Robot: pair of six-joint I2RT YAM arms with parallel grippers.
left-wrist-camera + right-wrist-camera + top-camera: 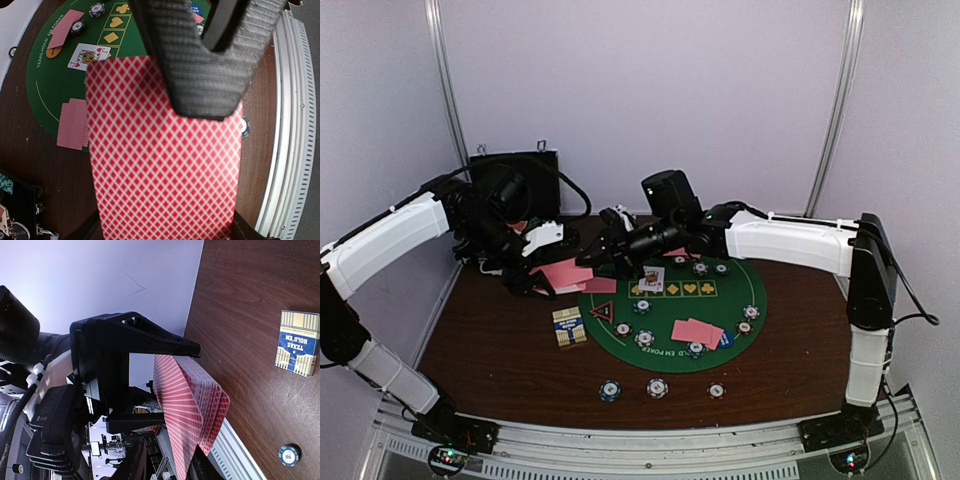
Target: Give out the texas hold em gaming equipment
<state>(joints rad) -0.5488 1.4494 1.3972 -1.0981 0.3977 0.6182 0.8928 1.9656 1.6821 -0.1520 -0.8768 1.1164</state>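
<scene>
kid: where are the cards right now?

helper: the left gripper (205, 107) is clamped tight on a bunch of pink-backed cards (160, 170). it holds them in the air by the far left edge of the green mat (730, 292). more cards and chips lie on the mat, and three chips (657, 387) sit on the brown table (500, 350) in front.

kid: and the other pincer?

helper: the right gripper (176, 384) is right at the edge of the bunch. its jaws are a bit apart, and i think they pinch nothing yet.

kid: how does it do this bit well?

helper: i think it should slip over just the top card, squeeze softly, then slide it off flat. if it grabs too deep, two cards may come. the left one must hold on firmly.
</scene>
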